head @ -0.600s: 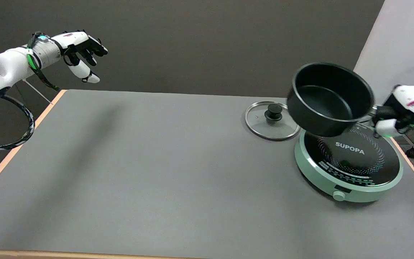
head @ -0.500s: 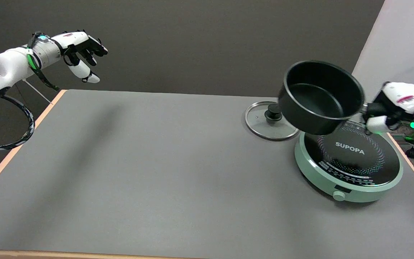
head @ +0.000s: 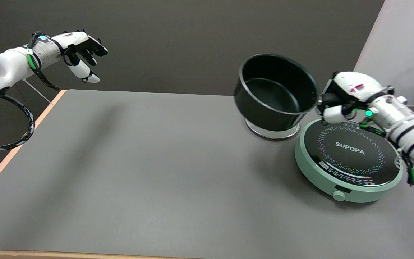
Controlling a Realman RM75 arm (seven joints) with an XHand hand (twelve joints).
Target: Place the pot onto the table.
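— Desk (head: 149, 172) first, then what do we see?
— We see the pot (head: 275, 91) in the air over a glass lid (head: 275, 133), our right hand (head: 343, 99) gripping its handle, the green cooker (head: 349, 162) rightmost.

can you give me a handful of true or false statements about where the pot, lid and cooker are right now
1. The round black metal pot is held in the air by the right robot hand. True.
2. The black pot sits on the mint-green round induction cooker. False: the cooker's top is bare and the pot hangs to its left.
3. The round glass lid lies on the grey table, mostly hidden behind the pot. True.
4. The pot holds food. False: its inside shows empty.
5. The cooker stands at the table's left end. False: it stands near the right edge.
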